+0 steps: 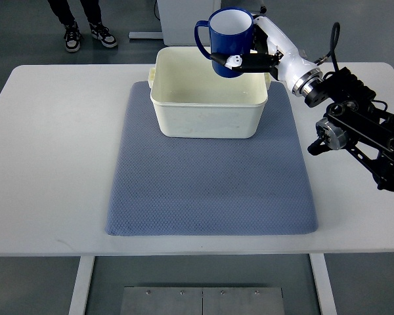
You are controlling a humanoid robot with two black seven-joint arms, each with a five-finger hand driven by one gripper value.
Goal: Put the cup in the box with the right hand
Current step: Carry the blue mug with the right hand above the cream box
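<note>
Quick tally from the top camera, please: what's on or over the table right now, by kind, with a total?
Blue cup, held by the right hand over the box: 1
Cream box, on the mat: 1
Grey-blue mat, on the white table: 1
Total: 3

Box [207, 98] sits on mat's [210, 184] far end; my right hand [253, 60] holds cup [230, 41] above box's far-right corner.

Blue cup [228, 36] — white inside, cream box [207, 108], grey-blue dimpled mat [210, 190], white table [52, 164]
</note>
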